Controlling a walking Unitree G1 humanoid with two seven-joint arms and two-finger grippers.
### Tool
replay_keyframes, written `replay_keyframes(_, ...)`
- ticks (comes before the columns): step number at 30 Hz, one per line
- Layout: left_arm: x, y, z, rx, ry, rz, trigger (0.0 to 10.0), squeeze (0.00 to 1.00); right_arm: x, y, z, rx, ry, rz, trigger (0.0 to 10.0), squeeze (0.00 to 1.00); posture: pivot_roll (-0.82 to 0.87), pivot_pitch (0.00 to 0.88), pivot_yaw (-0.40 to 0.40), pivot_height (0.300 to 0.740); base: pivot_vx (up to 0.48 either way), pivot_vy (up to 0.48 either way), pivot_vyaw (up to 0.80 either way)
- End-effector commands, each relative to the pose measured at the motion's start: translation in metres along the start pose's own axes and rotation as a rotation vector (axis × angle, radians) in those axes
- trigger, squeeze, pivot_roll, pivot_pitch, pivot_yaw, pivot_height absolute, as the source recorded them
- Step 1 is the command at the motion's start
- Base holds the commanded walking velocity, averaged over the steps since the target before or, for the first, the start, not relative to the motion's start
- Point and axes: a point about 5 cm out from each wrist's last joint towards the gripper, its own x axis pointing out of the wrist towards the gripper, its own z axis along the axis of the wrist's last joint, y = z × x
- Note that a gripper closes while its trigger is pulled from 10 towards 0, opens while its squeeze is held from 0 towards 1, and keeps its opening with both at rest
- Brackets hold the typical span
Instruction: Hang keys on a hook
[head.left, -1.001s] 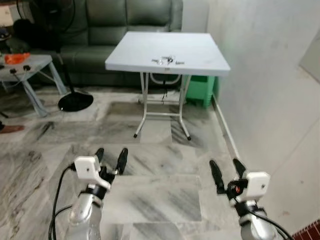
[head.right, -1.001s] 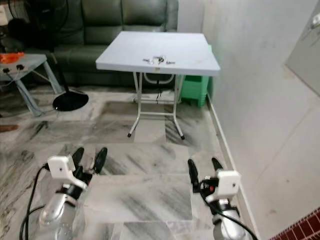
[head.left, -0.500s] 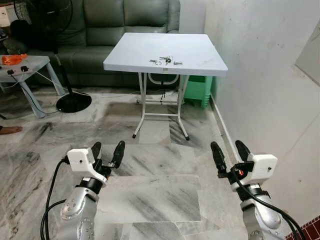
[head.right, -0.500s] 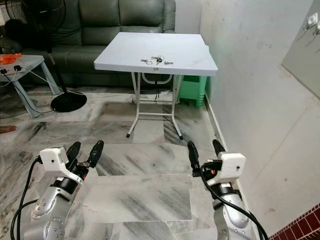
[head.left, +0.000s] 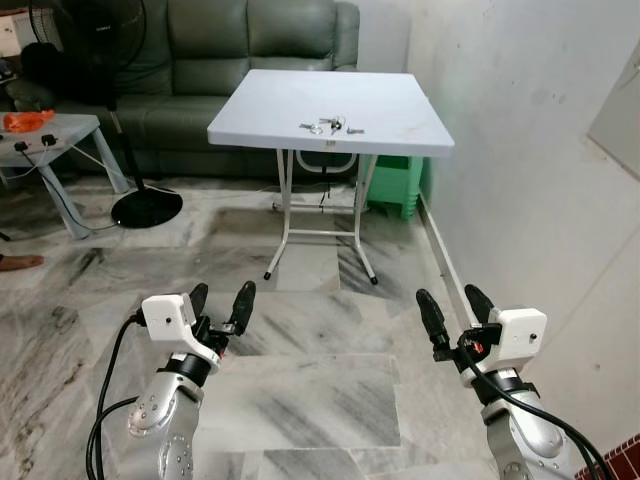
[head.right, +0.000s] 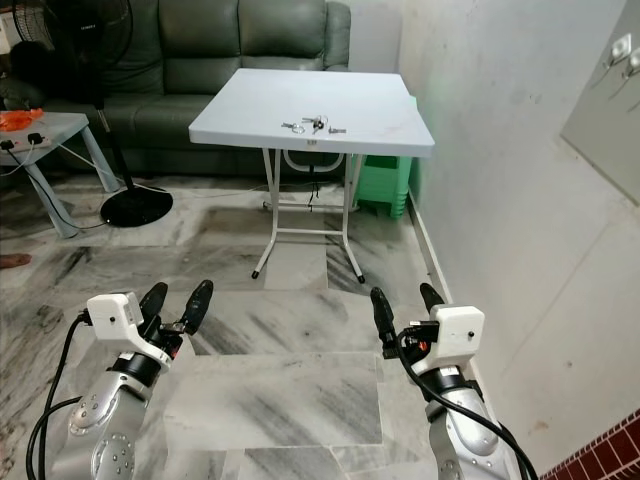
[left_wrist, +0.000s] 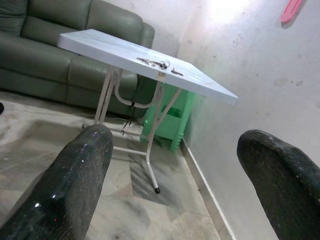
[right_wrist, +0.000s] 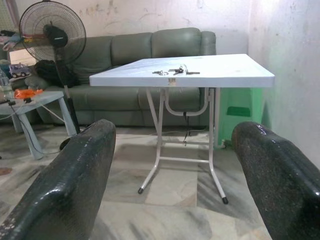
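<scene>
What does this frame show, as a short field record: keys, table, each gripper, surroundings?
keys: lying on the table top, near its front edge
table: white folding table beside the wall
left gripper: open, empty, raised over the floor, short of the table
right gripper: open, empty, raised over the floor
surroundings: sofa behind table, green stool under it, fan to the left

metal keys – matt plastic table, glossy marble floor
</scene>
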Motion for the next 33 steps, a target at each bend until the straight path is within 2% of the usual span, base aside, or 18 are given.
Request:
replay_keyframes(1,0.0037,-0.0023,0.0053,0.017,-0.012,-0.008,10.0,0.00,0.0014,0.0024,0.0046,-0.001,-0.011,0.014,10.0,0.00,-0.01,0.012,-0.021,0.740,0.281,0.000,0.00)
replay_keyframes(27,0.0063,-0.0047,0.0047,0.020,-0.010,-0.022,10.0,0.00,0.0030,0.0047,0.0038,0.004,-0.004,0.039,10.0,0.00,-0.01,0.000,-0.024,0.740,0.320,0.000,0.00)
replay_keyframes(33,0.0074,-0.0042,0.0046,0.023,-0.009,-0.021,10.0,0.00,0.0034,0.0050,0.0031,-0.020,0.005,0.048,10.0,0.00,-0.01,0.000,-0.024,0.740,0.324,0.000,0.00)
